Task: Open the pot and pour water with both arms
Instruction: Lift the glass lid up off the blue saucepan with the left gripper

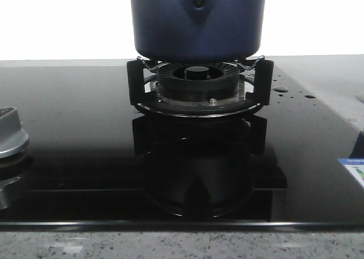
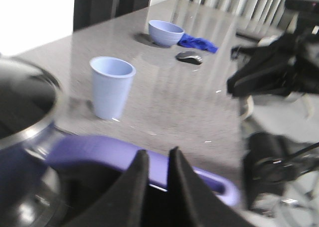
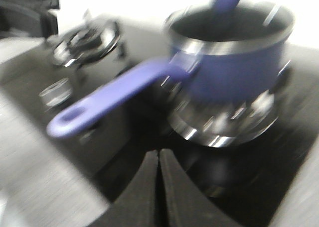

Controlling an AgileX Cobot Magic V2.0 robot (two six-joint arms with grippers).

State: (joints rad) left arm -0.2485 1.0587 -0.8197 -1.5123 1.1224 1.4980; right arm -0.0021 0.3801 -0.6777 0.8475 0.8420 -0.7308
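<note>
The dark blue pot (image 1: pixel 196 20) stands at the burner (image 1: pixel 196 83), its handle mount facing the front camera. It has a dark lid on, whose purple knob shows in the right wrist view (image 3: pixel 234 72). Its long purple handle (image 3: pixel 114 95) sticks out sideways. My left gripper (image 2: pixel 158 152) is over that handle (image 2: pixel 89 150), which runs crosswise behind the fingertips; the jaws stand a narrow gap apart with nothing between them. The pot's rim (image 2: pixel 30 132) is beside it. My right gripper (image 3: pixel 159 152) is shut and empty, over the black cooktop short of the pot. Both wrist views are blurred.
A light blue cup (image 2: pixel 110 87) stands on the grey counter beyond the handle. Farther off are a blue bowl (image 2: pixel 165 32), a blue cloth (image 2: pixel 198 42) and a dark mouse (image 2: pixel 189 57). A second burner (image 3: pixel 87 40) and a knob (image 1: pixel 8 134) are on the cooktop. Water drops (image 1: pixel 281 90) lie right of the burner.
</note>
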